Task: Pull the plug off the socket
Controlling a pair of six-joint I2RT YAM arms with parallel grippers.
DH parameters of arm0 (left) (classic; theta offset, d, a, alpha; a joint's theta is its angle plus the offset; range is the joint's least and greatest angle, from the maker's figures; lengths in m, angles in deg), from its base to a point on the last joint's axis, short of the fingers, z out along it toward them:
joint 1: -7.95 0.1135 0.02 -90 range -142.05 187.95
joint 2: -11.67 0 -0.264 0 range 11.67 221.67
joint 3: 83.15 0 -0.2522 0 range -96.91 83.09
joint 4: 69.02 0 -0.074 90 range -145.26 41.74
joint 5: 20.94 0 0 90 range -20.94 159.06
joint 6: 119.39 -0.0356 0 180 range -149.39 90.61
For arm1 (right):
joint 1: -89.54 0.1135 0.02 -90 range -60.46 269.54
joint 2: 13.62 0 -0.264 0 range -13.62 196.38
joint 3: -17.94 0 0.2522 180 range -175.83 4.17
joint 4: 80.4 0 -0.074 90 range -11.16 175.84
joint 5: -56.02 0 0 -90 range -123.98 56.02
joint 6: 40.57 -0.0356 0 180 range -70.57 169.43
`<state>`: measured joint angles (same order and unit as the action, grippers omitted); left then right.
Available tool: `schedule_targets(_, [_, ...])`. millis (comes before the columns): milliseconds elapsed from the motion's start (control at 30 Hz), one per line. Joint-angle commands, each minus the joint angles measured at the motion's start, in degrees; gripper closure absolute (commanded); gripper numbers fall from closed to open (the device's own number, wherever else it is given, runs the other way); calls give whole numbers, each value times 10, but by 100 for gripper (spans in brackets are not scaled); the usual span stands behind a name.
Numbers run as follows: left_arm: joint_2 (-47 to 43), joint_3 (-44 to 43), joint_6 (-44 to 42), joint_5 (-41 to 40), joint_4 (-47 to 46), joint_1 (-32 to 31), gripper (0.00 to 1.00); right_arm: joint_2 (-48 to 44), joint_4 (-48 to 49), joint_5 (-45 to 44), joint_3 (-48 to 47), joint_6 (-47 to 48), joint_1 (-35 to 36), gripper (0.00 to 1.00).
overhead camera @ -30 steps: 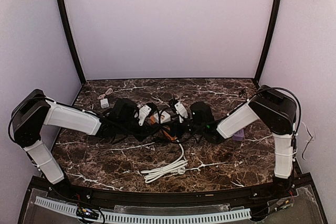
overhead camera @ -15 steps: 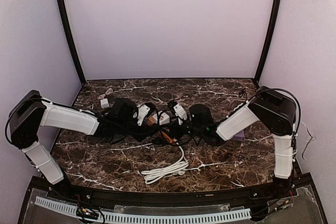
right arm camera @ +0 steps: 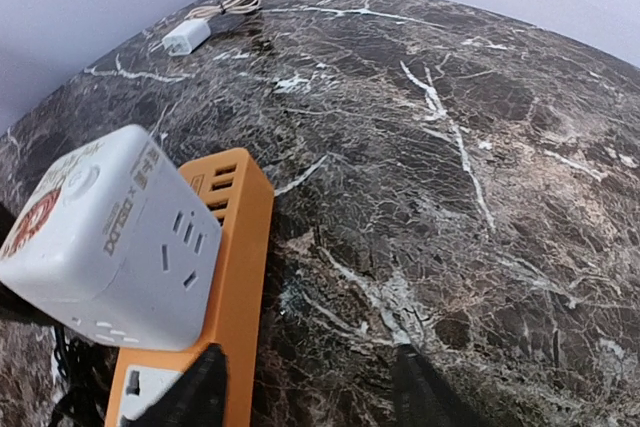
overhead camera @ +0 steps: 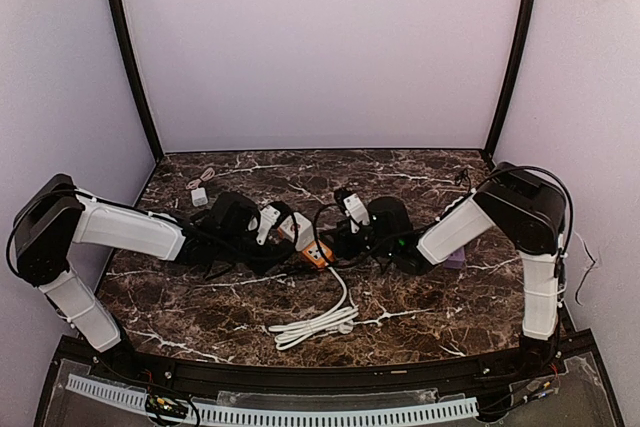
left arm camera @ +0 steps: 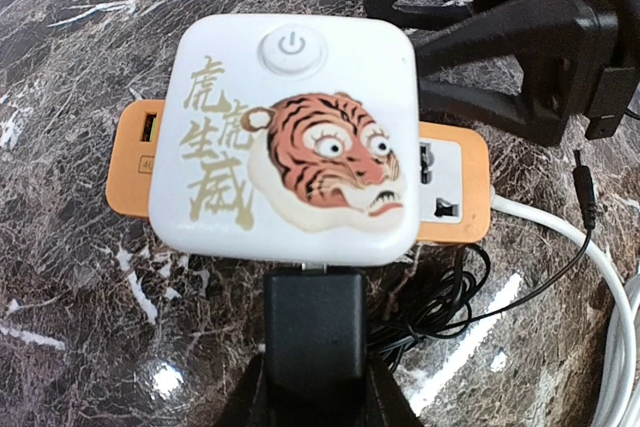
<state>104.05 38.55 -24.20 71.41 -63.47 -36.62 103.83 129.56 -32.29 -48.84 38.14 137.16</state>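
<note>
A white cube socket (left arm camera: 290, 137) with a tiger picture sits on an orange power strip (left arm camera: 455, 187). A black plug (left arm camera: 312, 332) sticks out of the cube's near side, with a sliver of its metal prongs showing. My left gripper (left arm camera: 312, 387) is shut on the black plug, one finger on each side. My right gripper (right arm camera: 310, 392) is open, its left fingertip (right arm camera: 205, 382) at the end of the orange strip (right arm camera: 235, 277) and its right one over bare table. In the top view the socket (overhead camera: 300, 232) lies between the left gripper (overhead camera: 282, 239) and the right gripper (overhead camera: 338, 235).
The strip's white cable (overhead camera: 315, 325) lies coiled toward the near edge. A thin black cord (left arm camera: 450, 287) is bunched beside the plug. A white charger with its cable (overhead camera: 200, 195) lies at the far left. A purple object (overhead camera: 455, 259) sits under the right arm.
The left gripper has drawn back a little to the left with the plug. The right gripper has shifted slightly right. The cube and strip have shifted a little between them.
</note>
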Motion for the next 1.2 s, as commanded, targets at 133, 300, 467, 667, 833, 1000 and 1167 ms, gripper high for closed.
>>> schedule_targets(133, [10, -6, 4, 10, 46, -4, 99, -27, 57, 65, 37, -4, 6, 19])
schedule_targets(300, [26, -27, 2, 16, 46, -5, 99, -56, 76, 81, 43, 9, 22, 13])
schedule_targets(467, [26, -29, 1, 16, 48, -5, 99, -66, 46, 66, 13, 22, 35, 11])
schedule_targets(667, [26, -34, 2, 18, 48, -7, 99, -37, 19, 39, -31, 27, 38, 12])
schedule_targets(833, [28, -37, -2, 20, 47, -8, 99, -12, 33, 42, -39, 34, 37, 13])
schedule_targets(1000, [32, -42, -3, 21, 47, -9, 99, 10, 42, 49, -49, 34, 37, 15])
schedule_targets(1167, [37, -46, -2, 23, 47, -9, 99, 26, 48, 47, -60, 29, 38, 15])
